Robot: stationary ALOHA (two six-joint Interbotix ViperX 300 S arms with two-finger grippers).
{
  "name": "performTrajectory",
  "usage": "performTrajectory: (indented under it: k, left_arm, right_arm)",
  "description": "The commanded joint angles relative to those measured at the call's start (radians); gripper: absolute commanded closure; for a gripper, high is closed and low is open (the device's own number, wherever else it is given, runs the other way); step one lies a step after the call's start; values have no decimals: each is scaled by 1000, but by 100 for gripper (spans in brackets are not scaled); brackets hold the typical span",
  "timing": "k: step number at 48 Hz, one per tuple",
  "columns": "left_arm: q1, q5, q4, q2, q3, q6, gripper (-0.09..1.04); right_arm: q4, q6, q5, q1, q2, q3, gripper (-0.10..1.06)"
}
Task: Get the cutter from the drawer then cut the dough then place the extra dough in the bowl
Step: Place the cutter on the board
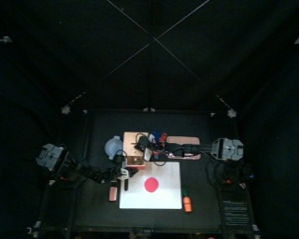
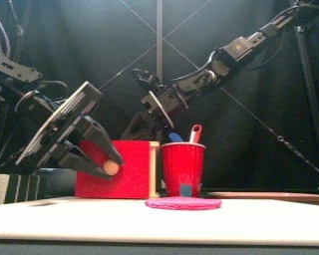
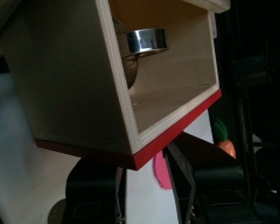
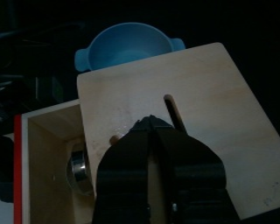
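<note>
The pale wooden box (image 1: pixel 156 142) stands at the back of the white cutting board (image 1: pixel 132 200). Its drawer is pulled out, and the round metal cutter (image 3: pixel 146 39) lies inside it. My left gripper (image 2: pixel 107 164) is at the red drawer front (image 2: pixel 133 179), its jaws closed around the small knob. From the right, my right gripper (image 4: pixel 154 133) rests shut on the box's top beside the slot. A flat red dough disc (image 1: pixel 152 184) lies on the board. Left of the box sits the blue-grey bowl (image 4: pixel 125 48).
A red cup (image 2: pixel 183 167) with a blue and a red toy knife stands right of the drawer front, behind the dough. A toy carrot (image 1: pixel 186 201) lies at the board's front right corner.
</note>
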Motion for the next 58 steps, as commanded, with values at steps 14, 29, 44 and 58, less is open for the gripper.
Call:
performTrajectory:
  k: [14, 29, 44, 58]
  left_arm:
    - [-35, 6, 2, 0, -31, 5, 37]
    - [-35, 2, 5, 3, -29, 12, 30]
    - [-35, 2, 0, 0, -37, 41, 4]
    - [-55, 64, 23, -44, -25, 57, 1]
  right_arm:
    - [2, 2, 17, -2, -3, -2, 93]
    - [3, 2, 17, 0, -3, -3, 93]
    - [2, 2, 17, 0, -3, -3, 93]
    - [2, 2, 17, 2, -3, 0, 93]
